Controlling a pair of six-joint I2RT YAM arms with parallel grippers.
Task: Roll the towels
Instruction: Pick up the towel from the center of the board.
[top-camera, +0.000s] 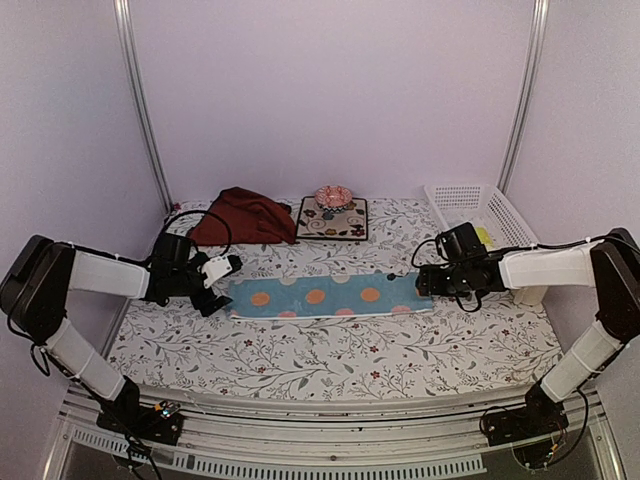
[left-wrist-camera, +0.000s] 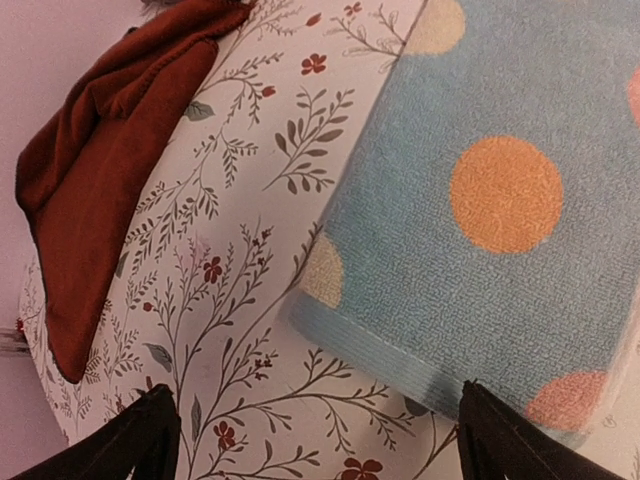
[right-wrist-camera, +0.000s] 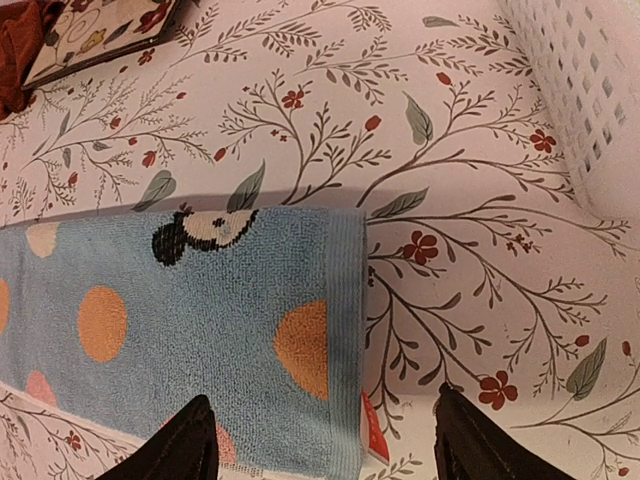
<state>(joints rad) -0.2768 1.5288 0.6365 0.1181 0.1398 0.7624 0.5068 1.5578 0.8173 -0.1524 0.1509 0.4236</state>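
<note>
While lying flat on table (top-camera: 400, 350) as long strip, light blue towel (top-camera: 330, 296): looped terry, orange dots, ribbed hem. Crumpled dark red towel (top-camera: 245, 217) back left. Low, reaching inward at strip's ends: left arm (top-camera: 105, 275), right arm (top-camera: 545, 268); left fingers (left-wrist-camera: 140, 440) wide, right fingers (right-wrist-camera: 185, 450) parted, both empty.

A flat towel (top-camera: 330, 296) lies across the table (top-camera: 330, 360). Behind it: a bunched towel (top-camera: 245, 217) left, a mat (top-camera: 340, 226) centre, a basket (top-camera: 512, 228) right, perhaps holding a cloth (top-camera: 484, 236)
</note>
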